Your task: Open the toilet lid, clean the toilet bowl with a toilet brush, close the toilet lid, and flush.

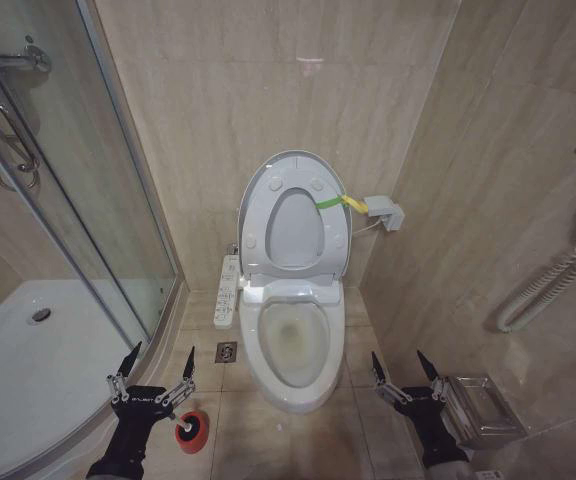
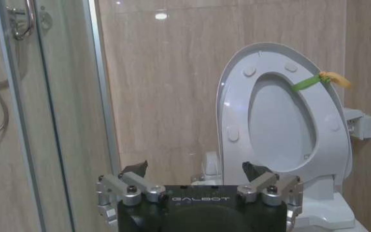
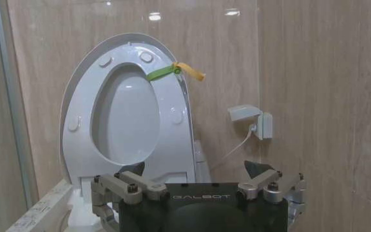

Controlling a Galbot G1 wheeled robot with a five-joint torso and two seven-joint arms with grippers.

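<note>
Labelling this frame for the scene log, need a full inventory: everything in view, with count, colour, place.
toilet lid: 1, white with a yellow-green band, raised upright against the back wall, the ring seat raised with it
toilet bowl: 1, white, floor centre, uncovered
button panel: 1, white, on the bowl's left side
toilet brush: 1, in a red cup holder, on the floor left of the bowl
floor drain: 1, metal, between panel and brush
wall box: 1, white, cabled, right of the lid
shower tray: 1, white, far left behind glass
metal holder: 1, silver, right wall
left gripper: 1, black, open, low left by the brush
right gripper: 1, black, open, low right of the bowl
</note>
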